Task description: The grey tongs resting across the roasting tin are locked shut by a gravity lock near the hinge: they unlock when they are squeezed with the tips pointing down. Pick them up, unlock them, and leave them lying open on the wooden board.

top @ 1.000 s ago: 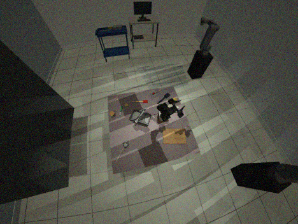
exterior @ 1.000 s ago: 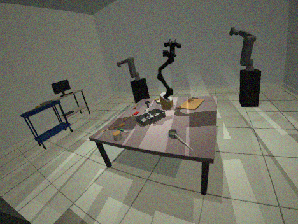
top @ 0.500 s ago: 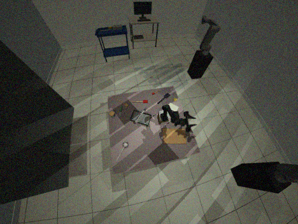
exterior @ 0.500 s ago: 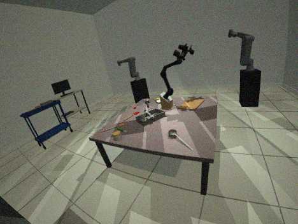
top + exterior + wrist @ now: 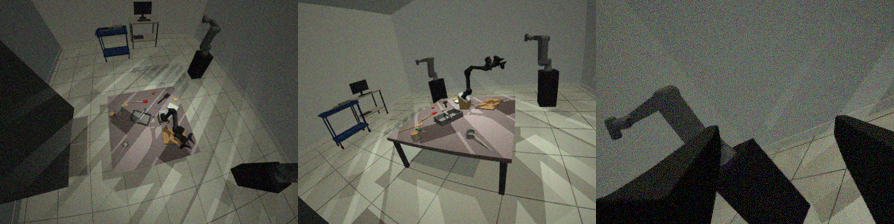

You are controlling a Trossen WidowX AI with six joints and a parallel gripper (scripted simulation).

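The grey tongs [image 5: 142,113] [image 5: 446,115] lie across the dark roasting tin [image 5: 140,122] [image 5: 453,118] on the table; whether their arms are together is too small to tell. The wooden board [image 5: 168,137] [image 5: 488,104] lies flat on the table, partly under the raised arm in the top view. My gripper [image 5: 191,145] [image 5: 504,65] [image 5: 777,129] is open and empty. It is high above the table, out beyond the board and far from the tongs, pointing away from the tin. The wrist view shows neither tongs nor board between its fingers.
A grey ladle [image 5: 125,144] [image 5: 470,134] lies near the table's front. A red-headed tool [image 5: 145,101] [image 5: 434,113], a dark tool [image 5: 163,98] [image 5: 445,104] and a round tan object [image 5: 111,113] [image 5: 415,136] lie around the tin. A box [image 5: 464,104] stands by the arm's base.
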